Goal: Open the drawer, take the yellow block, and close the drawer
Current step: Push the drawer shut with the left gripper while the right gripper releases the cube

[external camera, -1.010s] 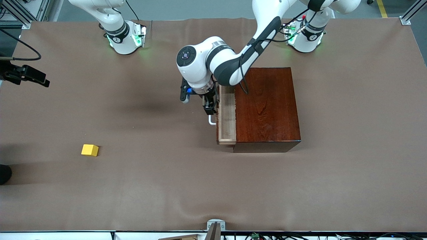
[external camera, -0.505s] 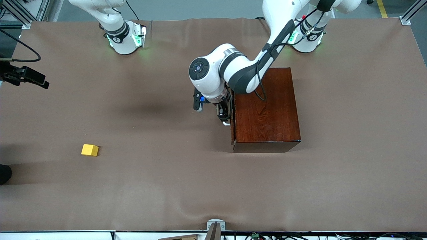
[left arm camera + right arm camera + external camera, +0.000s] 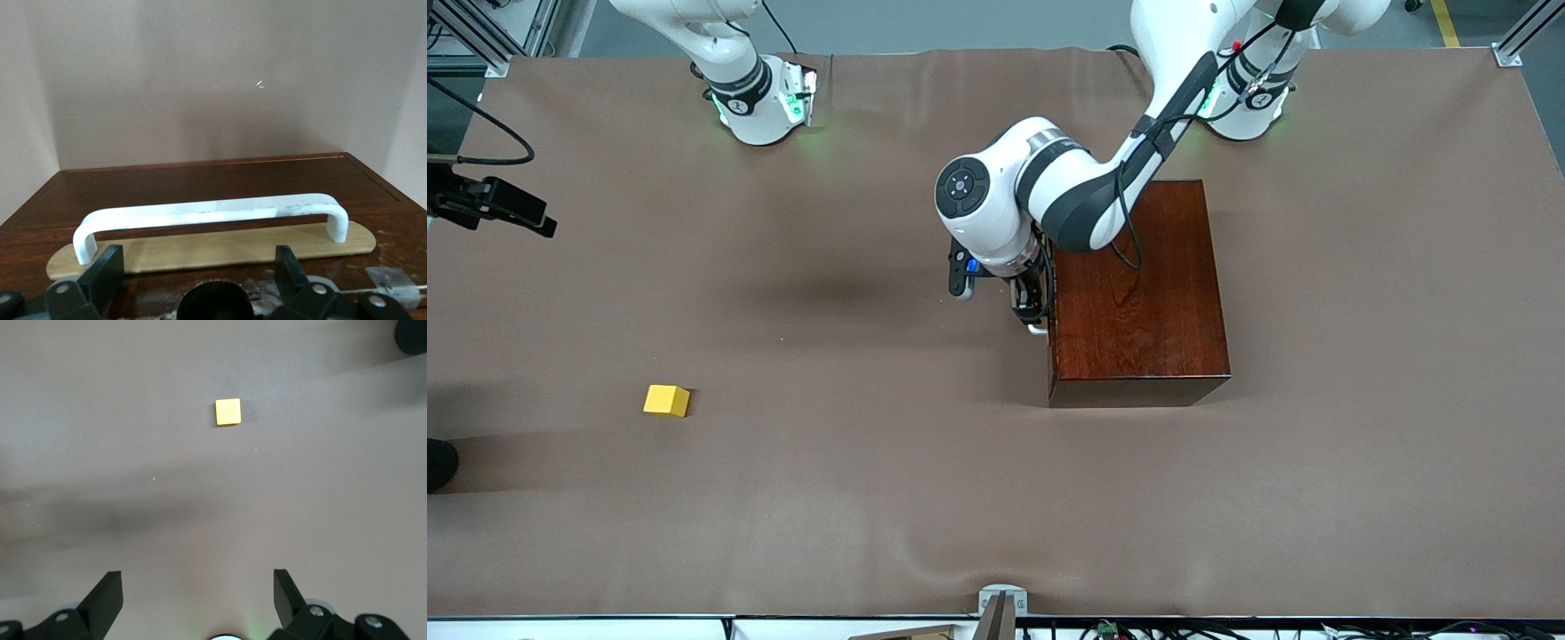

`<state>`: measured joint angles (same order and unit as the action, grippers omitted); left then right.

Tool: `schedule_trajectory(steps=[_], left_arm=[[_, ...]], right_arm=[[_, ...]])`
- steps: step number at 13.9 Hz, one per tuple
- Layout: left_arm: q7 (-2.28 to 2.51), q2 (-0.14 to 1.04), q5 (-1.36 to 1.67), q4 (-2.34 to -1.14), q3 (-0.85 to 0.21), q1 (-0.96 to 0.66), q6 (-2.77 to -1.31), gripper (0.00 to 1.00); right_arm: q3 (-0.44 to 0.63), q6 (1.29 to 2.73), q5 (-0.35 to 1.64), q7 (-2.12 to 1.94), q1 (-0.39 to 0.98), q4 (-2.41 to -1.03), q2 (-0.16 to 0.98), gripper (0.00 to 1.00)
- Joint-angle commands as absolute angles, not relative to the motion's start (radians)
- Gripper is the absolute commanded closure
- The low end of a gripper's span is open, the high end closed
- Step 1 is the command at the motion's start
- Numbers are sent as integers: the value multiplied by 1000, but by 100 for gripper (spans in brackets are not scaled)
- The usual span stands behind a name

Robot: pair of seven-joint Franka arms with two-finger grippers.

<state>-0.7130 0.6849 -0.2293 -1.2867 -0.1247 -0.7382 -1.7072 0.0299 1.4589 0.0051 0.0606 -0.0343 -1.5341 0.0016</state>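
Tool-wise, the left tool (image 3: 1033, 313) sat right at the drawer's (image 3: 200, 193) front, its fingers (image 3: 107, 277) spread apart along the length of the white handle (image 3: 207, 215) and gripping nothing. From its wrist camera the handle ran straight across beyond the two fingertips, reaching wider than the space between them, mounted on a pale wooden plate on the dark glossy face.

Going near to far on the table (image 3: 925, 498): the yellow block (image 3: 666, 400) was the closest thing to the front camera, lying on the brown cloth toward the right arm's end, well apart from everything else and out in the open, not inside anything. Farther back, around the middle of the table, stood the reddish-brown box (image 3: 1138, 284), and the drawer looked pushed fully in, flush with the box's side, only the handle sticking out beside the left tool.

Right tool (image 3: 197, 600) was hanging up over the right arm's end of the table, just waiting, jaws wide and empty. Its wrist camera looked straight down at the yellow block on the cloth, well clear of its fingertips (image 3: 107, 587).
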Motion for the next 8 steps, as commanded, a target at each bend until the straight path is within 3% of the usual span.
schedule_trajectory(steps=[1,8], left_arm=[[-727,647,-256,-1307,-123,-724,-1661,0],[-539,606,-227,-1253,-112,-701,-1936,0]], right_arm=[[23,1456,3,75,-46,-1525,-6,0],[25,1448,2,75,-48,-1516,-5,0]])
